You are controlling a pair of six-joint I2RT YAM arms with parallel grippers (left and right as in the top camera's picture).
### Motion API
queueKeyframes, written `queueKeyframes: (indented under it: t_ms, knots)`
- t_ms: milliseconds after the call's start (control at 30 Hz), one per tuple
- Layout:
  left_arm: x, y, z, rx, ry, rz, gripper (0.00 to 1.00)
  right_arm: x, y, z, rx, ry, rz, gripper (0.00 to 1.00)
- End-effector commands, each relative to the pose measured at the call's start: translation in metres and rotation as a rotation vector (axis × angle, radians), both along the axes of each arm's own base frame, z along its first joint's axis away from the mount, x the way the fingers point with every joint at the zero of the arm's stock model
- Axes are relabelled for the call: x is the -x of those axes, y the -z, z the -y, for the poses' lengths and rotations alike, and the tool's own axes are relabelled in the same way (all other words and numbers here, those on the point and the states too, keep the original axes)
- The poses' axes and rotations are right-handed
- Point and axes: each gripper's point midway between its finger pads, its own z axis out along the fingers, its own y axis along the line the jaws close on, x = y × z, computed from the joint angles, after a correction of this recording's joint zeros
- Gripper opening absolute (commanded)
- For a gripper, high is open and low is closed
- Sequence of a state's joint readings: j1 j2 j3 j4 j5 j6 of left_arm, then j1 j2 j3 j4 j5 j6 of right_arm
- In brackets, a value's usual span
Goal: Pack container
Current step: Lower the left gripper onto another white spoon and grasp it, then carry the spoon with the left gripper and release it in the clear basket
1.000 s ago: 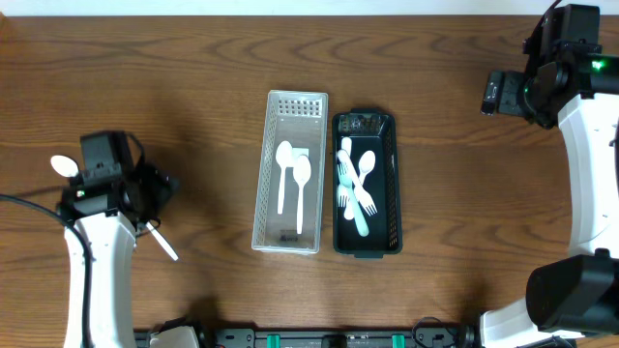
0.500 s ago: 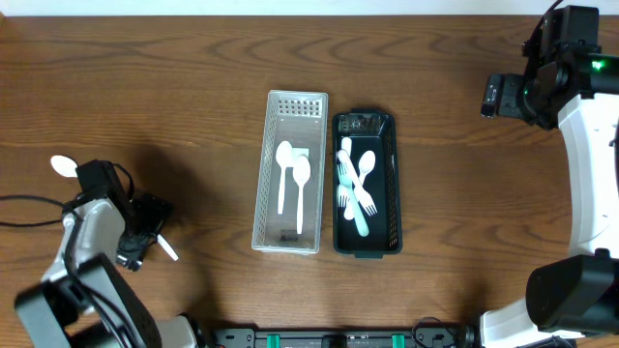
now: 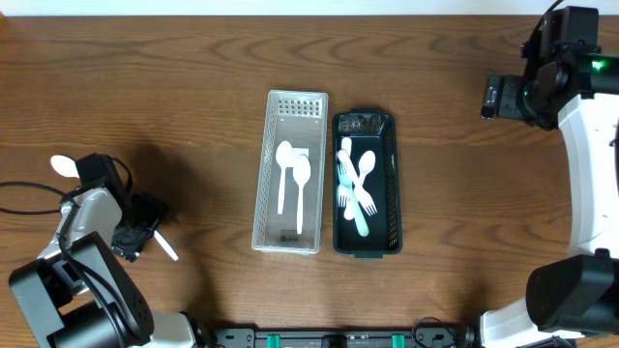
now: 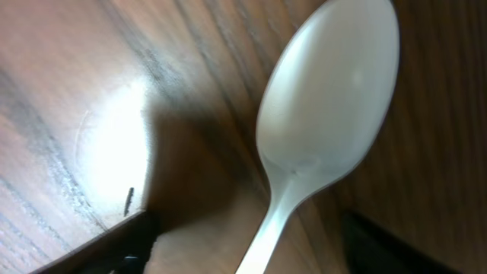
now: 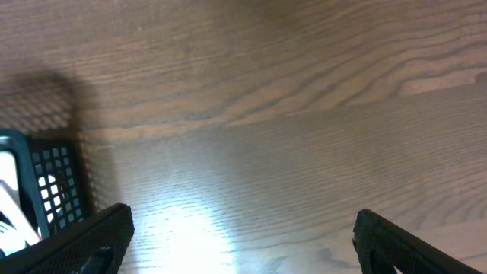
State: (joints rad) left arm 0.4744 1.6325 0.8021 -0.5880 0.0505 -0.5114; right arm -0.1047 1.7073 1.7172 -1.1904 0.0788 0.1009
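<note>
A white plastic spoon [image 3: 63, 166] lies on the table at the far left, its handle end [image 3: 168, 249] poking out past my left gripper [image 3: 133, 232]. In the left wrist view the spoon bowl [image 4: 327, 91] fills only part of the frame. My left gripper [image 4: 251, 255] is open, with one finger on each side of the handle and a gap on both sides. The white basket [image 3: 262, 174] holds two white spoons [image 3: 301, 174]. The black basket [image 3: 395, 174] holds several pale spoons and forks [image 3: 356, 188]. My right gripper [image 3: 493, 97] is open and empty [image 5: 243, 243] above bare wood.
The two baskets stand side by side at the table's middle. A corner of the black basket [image 5: 46, 190] shows at the left of the right wrist view. The left arm's cable trails off the left edge [image 3: 19, 198].
My left arm has swung down and towards the front, bringing its gripper low over the spoon's handle. The spoon, the baskets and the right arm have not moved.
</note>
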Motion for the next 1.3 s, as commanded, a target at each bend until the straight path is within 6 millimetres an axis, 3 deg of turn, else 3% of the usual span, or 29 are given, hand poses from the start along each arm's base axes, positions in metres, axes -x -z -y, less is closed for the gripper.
queueKeyframes:
  t_ms: [0,167,400,533,767,933,1067,1200,1267]
  knots:
    - [0.017,0.028,0.024,0.121,0.02,-0.059,0.62,0.001,0.004,0.004,0.006,-0.003,-0.016,0.96]
    - [0.019,0.028,0.025,0.124,0.019,-0.066,0.34,0.003,0.004,0.007,0.024,0.004,-0.021,0.96]
    - [0.019,0.028,0.025,0.124,0.016,-0.066,0.14,0.003,0.004,0.007,0.024,0.004,-0.02,0.96]
    - [0.017,0.025,0.023,0.117,0.017,-0.053,0.06,0.003,0.004,0.007,0.024,0.005,-0.02,0.96]
    - [0.003,0.003,0.017,0.085,0.022,0.001,0.06,0.002,0.004,0.007,0.023,0.005,-0.019,0.96]
    - [-0.019,-0.042,0.019,0.038,0.076,0.094,0.06,0.001,0.003,0.007,0.024,0.005,-0.013,0.96]
    - [-0.053,-0.108,0.038,-0.039,0.228,0.258,0.06,0.0,0.003,0.007,0.024,0.005,-0.011,0.96]
    - [-0.087,-0.184,0.089,-0.1,0.476,0.444,0.06,-0.002,0.002,0.007,0.025,0.005,-0.001,0.96]
    - [-0.098,-0.208,0.119,-0.108,0.589,0.512,0.06,-0.003,0.002,0.007,0.026,0.006,0.006,0.95]
